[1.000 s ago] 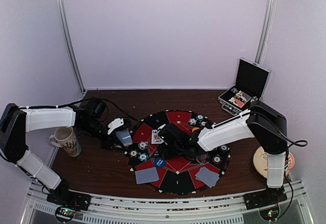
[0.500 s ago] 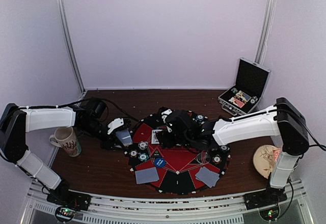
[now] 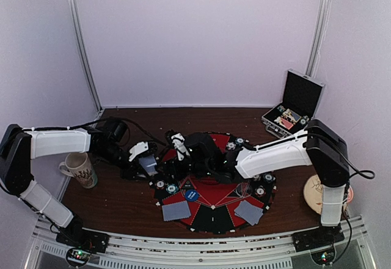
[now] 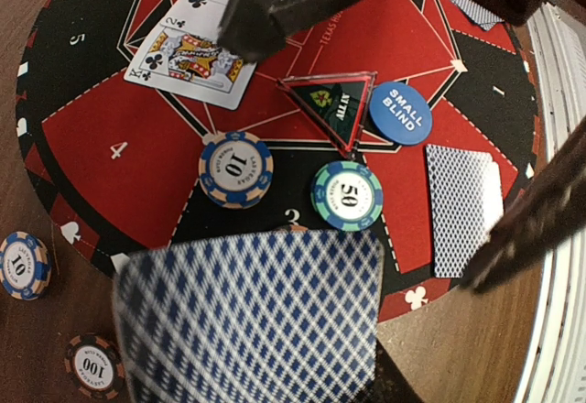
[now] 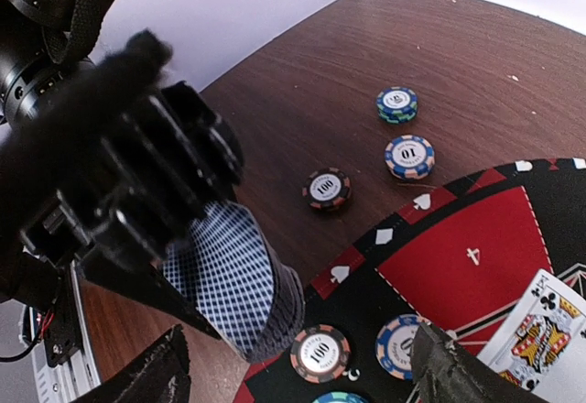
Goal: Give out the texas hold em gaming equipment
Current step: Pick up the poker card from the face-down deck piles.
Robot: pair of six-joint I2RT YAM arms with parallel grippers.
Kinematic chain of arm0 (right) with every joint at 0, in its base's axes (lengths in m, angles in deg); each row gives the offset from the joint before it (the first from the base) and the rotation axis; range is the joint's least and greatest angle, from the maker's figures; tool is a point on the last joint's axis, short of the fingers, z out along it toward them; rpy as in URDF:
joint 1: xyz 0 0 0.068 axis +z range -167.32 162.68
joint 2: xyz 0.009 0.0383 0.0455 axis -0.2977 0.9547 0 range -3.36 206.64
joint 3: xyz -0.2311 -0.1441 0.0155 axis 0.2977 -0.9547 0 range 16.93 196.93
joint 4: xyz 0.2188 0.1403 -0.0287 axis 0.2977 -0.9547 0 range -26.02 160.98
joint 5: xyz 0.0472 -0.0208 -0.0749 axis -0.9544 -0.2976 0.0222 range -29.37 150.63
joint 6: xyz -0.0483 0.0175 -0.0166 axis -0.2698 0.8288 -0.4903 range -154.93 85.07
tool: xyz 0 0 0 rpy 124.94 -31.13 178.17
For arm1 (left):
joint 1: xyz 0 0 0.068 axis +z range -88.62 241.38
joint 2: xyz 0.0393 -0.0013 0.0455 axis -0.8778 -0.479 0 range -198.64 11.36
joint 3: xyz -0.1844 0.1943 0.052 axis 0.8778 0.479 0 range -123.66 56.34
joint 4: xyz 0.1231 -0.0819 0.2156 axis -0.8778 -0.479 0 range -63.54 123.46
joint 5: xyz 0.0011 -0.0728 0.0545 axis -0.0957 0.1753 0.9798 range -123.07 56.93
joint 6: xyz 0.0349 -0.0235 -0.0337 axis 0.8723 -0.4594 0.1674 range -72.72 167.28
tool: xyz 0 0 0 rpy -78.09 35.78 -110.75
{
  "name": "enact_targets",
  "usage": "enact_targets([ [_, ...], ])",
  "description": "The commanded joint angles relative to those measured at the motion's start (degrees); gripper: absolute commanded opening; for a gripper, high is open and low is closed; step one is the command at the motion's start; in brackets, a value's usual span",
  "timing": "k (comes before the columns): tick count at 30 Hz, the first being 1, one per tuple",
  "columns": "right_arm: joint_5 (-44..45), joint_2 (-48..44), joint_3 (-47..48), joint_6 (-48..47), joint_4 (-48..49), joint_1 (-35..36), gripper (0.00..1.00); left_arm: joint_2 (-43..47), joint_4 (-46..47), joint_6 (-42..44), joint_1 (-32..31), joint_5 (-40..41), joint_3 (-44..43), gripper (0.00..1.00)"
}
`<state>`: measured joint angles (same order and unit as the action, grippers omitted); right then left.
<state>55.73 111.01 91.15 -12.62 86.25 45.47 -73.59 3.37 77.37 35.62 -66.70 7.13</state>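
where white walls (image 3: 201,36) meet, a brown table (image 3: 122,203) bears mat (image 3: 212,219) and chips (image 3: 172,188).

A dark wooden table (image 3: 122,205) is seen from above, with a round red-and-black mat (image 3: 214,198) laid near its front. The left arm is stretched in from the left, and a grey-blue-backed deck of cards (image 3: 148,167) is gripped in the left gripper (image 3: 142,159) just off the mat's left edge. The right arm is reached across the mat, with the right gripper (image 3: 173,162) set close beside that deck. Face-down cards (image 3: 176,210) and poker chips (image 3: 172,189) are spread on the mat. A patterned mug (image 3: 79,169) is stood at the left and an open case (image 3: 296,105) at the far right.
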Motion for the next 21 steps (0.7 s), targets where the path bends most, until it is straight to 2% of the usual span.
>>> enact_targets([
  [1,-3.1,3.3,5.3,-0.9,1.2,0.1,0.85,1.1,1.0,0.2,0.2,-0.9,-0.6,0.35],
  [12,0.4,11.6,13.4,-1.4,-1.0,0.0,0.84,1.4,0.9,0.3,0.1,-1.5,-0.5,0.35],
  [21,3.6,9.5,9.2,-0.6,1.4,-0.9,0.65,1.2,0.9,0.3,0.1,-1.4,-0.5,0.35],
])
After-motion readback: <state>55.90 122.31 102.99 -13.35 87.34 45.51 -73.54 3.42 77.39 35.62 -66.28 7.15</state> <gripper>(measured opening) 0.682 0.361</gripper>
